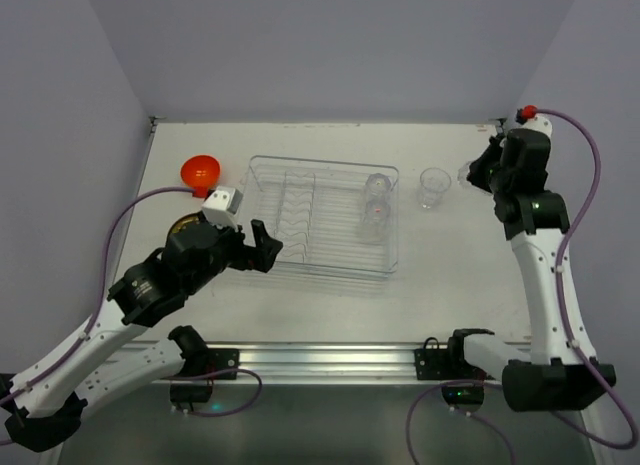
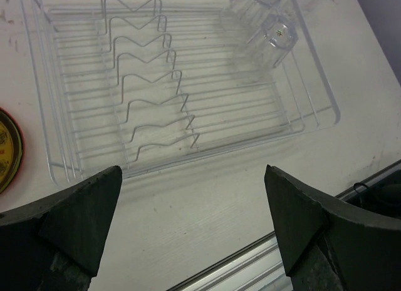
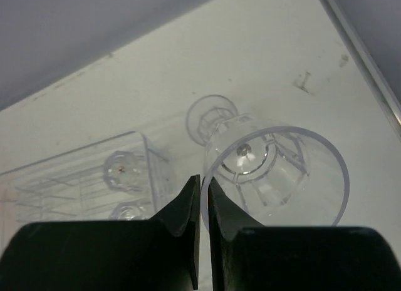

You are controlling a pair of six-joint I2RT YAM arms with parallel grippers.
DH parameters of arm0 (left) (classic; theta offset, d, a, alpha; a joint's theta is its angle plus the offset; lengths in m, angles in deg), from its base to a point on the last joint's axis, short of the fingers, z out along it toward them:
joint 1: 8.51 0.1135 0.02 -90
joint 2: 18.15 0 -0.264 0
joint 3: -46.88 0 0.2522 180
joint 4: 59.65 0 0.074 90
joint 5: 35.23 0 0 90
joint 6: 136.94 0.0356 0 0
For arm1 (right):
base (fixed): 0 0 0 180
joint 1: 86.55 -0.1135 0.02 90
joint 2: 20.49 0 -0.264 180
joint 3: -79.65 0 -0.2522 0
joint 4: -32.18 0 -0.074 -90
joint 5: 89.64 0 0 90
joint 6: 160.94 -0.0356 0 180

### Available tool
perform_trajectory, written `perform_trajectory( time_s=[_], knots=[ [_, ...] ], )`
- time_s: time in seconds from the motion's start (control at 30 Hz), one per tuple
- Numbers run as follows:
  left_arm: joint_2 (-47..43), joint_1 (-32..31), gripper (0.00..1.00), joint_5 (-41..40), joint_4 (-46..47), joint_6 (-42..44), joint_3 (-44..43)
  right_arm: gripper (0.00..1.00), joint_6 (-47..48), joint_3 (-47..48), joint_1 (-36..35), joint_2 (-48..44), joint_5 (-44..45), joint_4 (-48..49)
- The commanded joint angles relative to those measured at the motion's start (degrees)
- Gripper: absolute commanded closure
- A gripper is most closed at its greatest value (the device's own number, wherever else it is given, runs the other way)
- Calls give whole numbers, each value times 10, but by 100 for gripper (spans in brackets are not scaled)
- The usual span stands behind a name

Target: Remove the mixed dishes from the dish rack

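Lavender walls box in a white table [image 1: 450,285]. The clear rack [image 1: 320,269] sits at the table's middle with its long side running left to right. Two clear cups sit in its right end, the far cup [image 1: 378,185] and the near cup [image 1: 376,218] close together. A third cup [image 1: 434,187] stands on the table just right of the rack. The orange bowl [image 1: 200,171] rests on the table near the rack's far-left corner, apart from it. The left wrist view catches the edge of a yellow-brown plate [image 2: 5,150] lying on the table left of the rack, mostly cut off.

The left gripper [image 2: 194,225] hangs over the table just in front of the rack's near-left corner. Its jaws are spread wide and hold nothing.

The right gripper [image 3: 203,184] is at the table's far right, beyond the third cup. Its jaws are closed to a thin slit on the rim of a fourth cup [image 3: 276,172], whose mouth faces the wrist camera. The cup's wall appears pinched between them.
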Motion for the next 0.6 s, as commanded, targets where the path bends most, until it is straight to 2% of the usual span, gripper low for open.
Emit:
perform_trajectory(
  time_s=[0.0, 0.13, 0.2, 0.3, 0.57],
  knots=[
    [-27, 1, 0, -21, -7, 27, 36, 100, 5, 73, 69, 97, 66, -33],
    [-35, 1, 0, -33, -6, 21, 56, 100, 12, 125, 90, 234, 71, -54],
    [-42, 1, 0, -28, 1, 31, 57, 100, 14, 172, 89, 318, 109, -81],
    [-47, 1, 0, -28, 7, 28, 68, 100, 23, 201, 89, 392, 118, -87],
    [-51, 1, 0, -5, 19, 37, 75, 100, 17, 186, 68, 470, 94, -47]
  ],
)
